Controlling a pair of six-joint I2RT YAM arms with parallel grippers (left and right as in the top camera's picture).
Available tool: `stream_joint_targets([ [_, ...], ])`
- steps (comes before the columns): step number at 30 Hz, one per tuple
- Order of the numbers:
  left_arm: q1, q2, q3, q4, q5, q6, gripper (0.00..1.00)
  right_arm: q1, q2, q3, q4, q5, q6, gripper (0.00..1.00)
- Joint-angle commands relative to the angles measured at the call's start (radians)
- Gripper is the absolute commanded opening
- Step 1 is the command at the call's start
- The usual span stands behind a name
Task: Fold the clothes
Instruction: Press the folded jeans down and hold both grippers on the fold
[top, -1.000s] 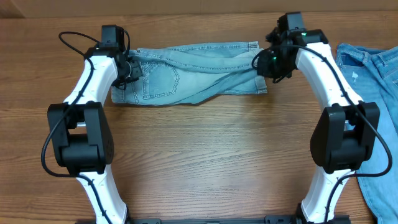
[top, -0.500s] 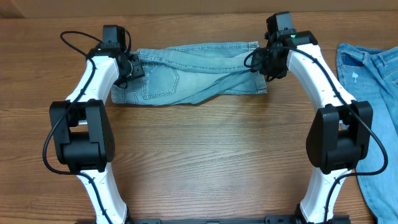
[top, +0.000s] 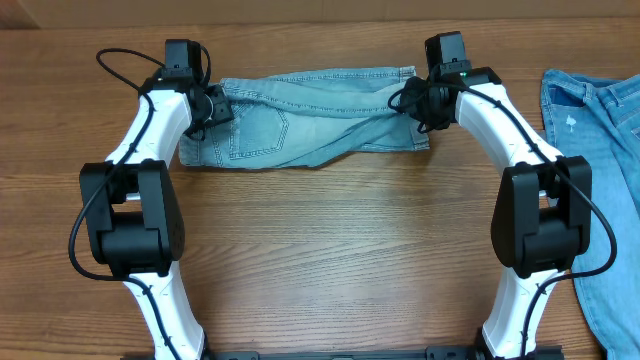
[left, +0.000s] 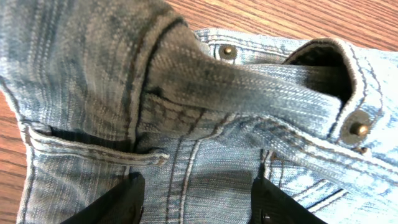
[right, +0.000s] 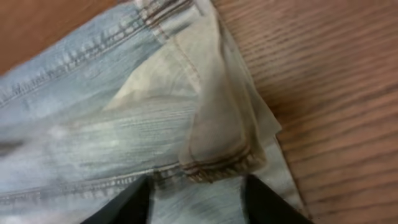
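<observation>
I see one pair of pale denim shorts (top: 310, 115) folded along the far side of the wooden surface (top: 330, 250). My left end effector (left: 196, 196) and right end effector (right: 196, 196) stand spread over its two ends, gripping nothing. One other denim garment (top: 600, 130) lies at the right edge.

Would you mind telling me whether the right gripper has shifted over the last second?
Yes: the right gripper lowered and turned over the same end of the shorts.
</observation>
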Motion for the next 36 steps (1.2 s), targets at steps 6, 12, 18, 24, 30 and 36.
stream_joint_targets([
  [6,-0.002,0.015,0.002,0.003,-0.003,0.016,0.59,0.002,0.003,-0.005,0.082,-0.069,0.009,0.09],
  [12,-0.002,0.015,0.002,-0.005,-0.003,0.027,0.6,0.002,0.003,-0.005,0.114,-0.039,0.009,0.51],
  [18,-0.002,0.015,0.002,-0.011,-0.003,0.03,0.6,0.002,0.003,-0.005,0.113,-0.012,0.017,0.61],
  [24,-0.002,0.015,0.002,-0.011,-0.003,0.03,0.6,0.003,0.016,-0.005,0.158,-0.001,0.088,0.52],
  [30,-0.002,0.015,0.002,-0.006,-0.005,0.031,0.61,0.003,0.034,-0.005,0.185,-0.002,0.087,0.04],
  [36,-0.002,0.015,0.003,-0.006,-0.052,0.034,0.59,0.003,0.033,0.037,0.229,-0.016,0.29,0.04],
])
